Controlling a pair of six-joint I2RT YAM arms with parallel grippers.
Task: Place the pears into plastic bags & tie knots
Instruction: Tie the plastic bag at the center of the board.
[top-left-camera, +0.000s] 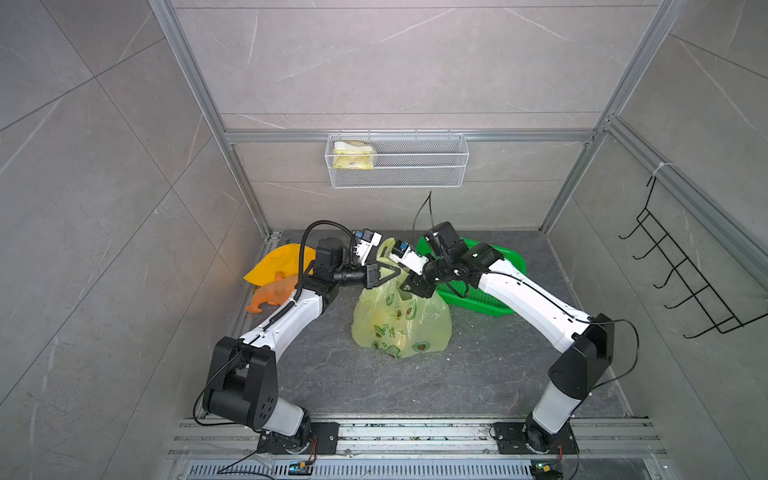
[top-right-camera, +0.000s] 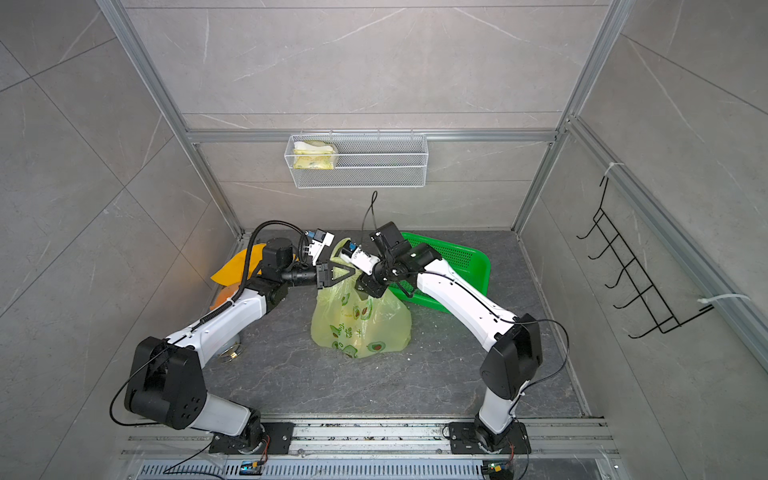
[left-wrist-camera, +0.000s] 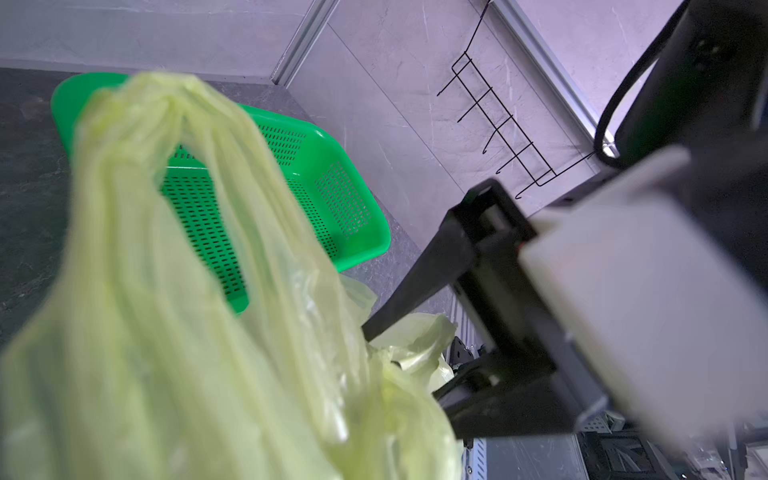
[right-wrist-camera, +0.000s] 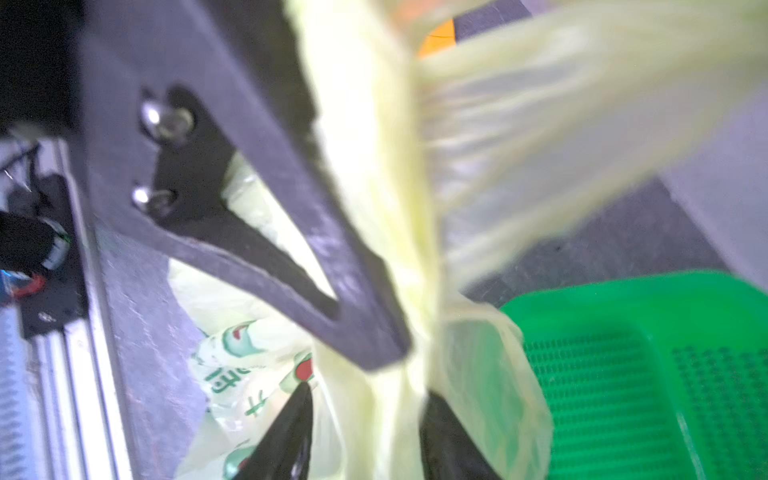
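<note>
Now the left jaws are shut on a handle of the plastic bag (top-left-camera: 401, 320) (it stands mid-tabletop (top-left-camera: 374, 386), beside the green basket (top-left-camera: 478, 296)). The right jaws stand apart, bag plastic between them.

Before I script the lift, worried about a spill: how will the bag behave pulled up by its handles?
Probably floppy: the bag film is crumpled and slumps on the table. Likely bottom-heavy: its base bulges while the handles stretch thin. It may swing or slip, as the film looks glossy.

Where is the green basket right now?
In both top views the green perforated basket sits back right, partly under the right arm, beside the yellow-green plastic bag.
</note>
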